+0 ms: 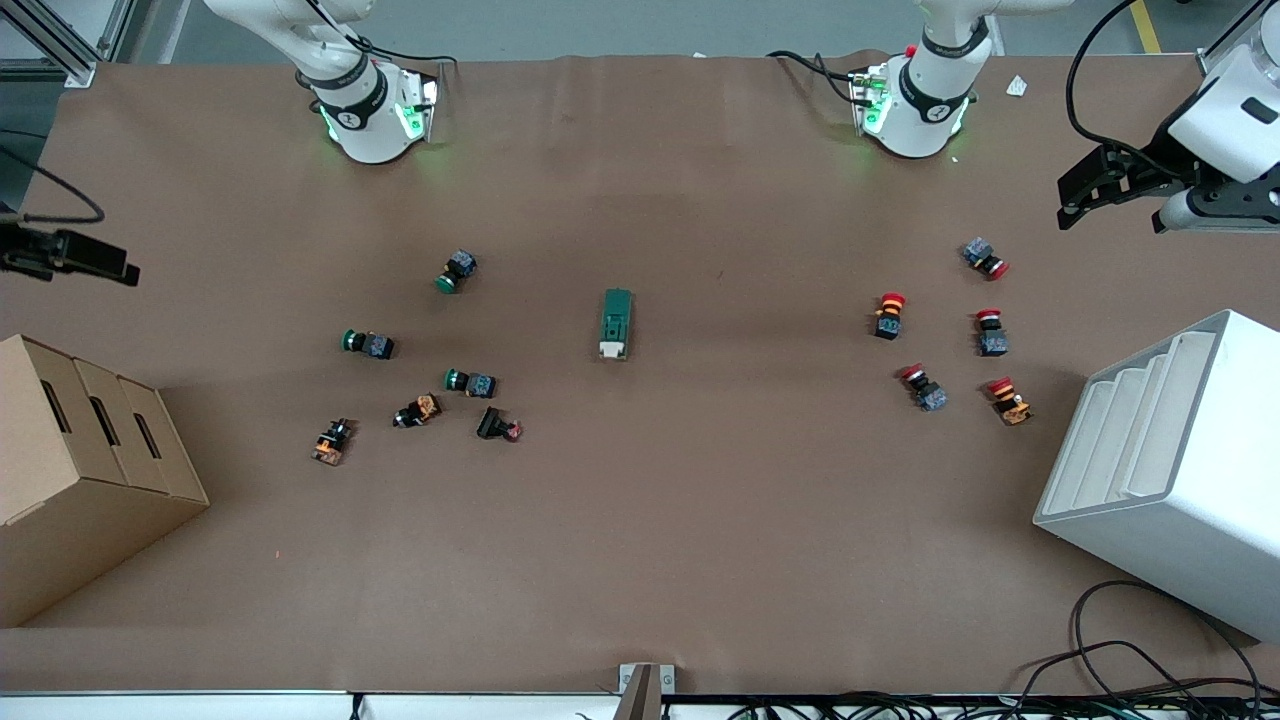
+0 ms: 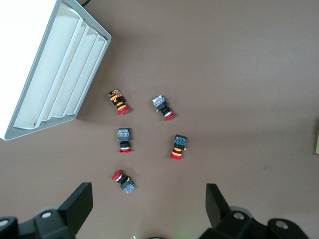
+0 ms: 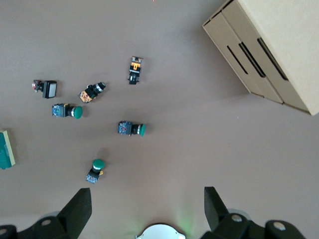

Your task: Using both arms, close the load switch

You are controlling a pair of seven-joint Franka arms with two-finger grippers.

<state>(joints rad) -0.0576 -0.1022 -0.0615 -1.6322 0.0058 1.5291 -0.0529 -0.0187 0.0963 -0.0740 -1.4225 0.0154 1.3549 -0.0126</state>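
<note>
— What is seen around the work area?
— A brown table covering (image 1: 640, 560) is spread wide, creased near its twelve-o'clock edge. A grey floor (image 1: 600, 25) with a yellow stripe (image 1: 1146, 25) is glimpsed there.
— And at six o'clock?
— Black cables (image 1: 1150, 680) are tangled along a pale table edge (image 1: 180, 706).

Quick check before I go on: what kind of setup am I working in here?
Probably a lab or industrial test bench: a brown-covered table with scattered push buttons, one load switch, a white tiered bin and a cardboard box. Both grippers, left and right, hang open above it.
</note>
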